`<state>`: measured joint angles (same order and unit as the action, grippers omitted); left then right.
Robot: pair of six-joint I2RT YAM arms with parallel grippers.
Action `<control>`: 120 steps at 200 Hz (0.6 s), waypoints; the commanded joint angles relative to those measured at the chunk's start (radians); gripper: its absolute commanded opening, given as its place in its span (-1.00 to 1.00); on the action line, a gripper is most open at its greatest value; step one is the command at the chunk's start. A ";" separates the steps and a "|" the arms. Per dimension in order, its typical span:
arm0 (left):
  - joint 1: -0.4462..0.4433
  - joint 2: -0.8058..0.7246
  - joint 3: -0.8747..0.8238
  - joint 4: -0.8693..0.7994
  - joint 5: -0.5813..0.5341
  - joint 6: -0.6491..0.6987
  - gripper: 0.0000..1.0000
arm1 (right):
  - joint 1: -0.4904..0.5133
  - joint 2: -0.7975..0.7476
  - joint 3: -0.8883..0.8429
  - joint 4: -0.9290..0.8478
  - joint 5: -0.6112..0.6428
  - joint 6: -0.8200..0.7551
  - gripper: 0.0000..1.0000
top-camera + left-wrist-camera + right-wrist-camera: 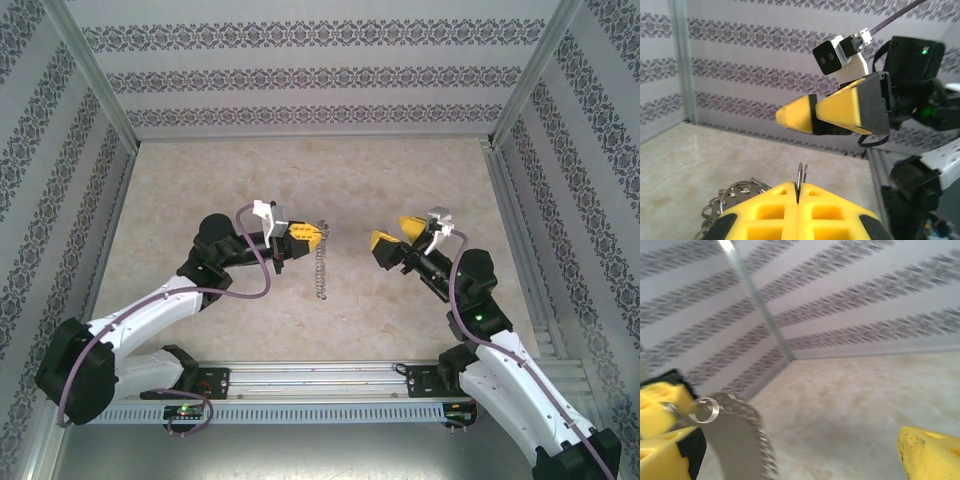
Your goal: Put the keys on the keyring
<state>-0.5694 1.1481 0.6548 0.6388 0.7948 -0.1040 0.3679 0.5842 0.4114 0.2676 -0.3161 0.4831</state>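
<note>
Left gripper (pixel 308 236) is clamped fully shut on the keyring (pixel 320 268), and the ring hangs edge-on from its fingertips over mid-table (pixel 200 180). Right gripper (pixel 394 234) is wide open and empty. It faces the ring, near but not touching.

A lab-style robot test booth (no real room): patterned wallpaper panels (pixel 320 80), aluminium frame posts (pixel 95 75), marble-look tabletop (pixel 300 180).

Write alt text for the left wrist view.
The left gripper is shut on a thin wire loop of the keyring, whose silvery pieces bunch at lower left. Beyond it, the yellow-tipped right gripper points toward the camera, above a beige table with patterned walls behind.
</note>
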 commanded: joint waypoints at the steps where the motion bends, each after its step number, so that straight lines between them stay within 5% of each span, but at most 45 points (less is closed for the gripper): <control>1: -0.021 -0.043 0.010 -0.143 -0.111 0.184 -1.00 | -0.017 -0.013 -0.009 -0.171 0.214 -0.015 0.95; 120: -0.053 -0.135 -0.052 -0.206 -0.342 0.240 -1.00 | -0.026 0.113 0.032 -0.320 0.325 -0.016 0.95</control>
<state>-0.6090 1.0321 0.6060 0.4488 0.5022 0.1318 0.3550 0.6521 0.4091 0.0021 -0.0334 0.4717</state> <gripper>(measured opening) 0.053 0.976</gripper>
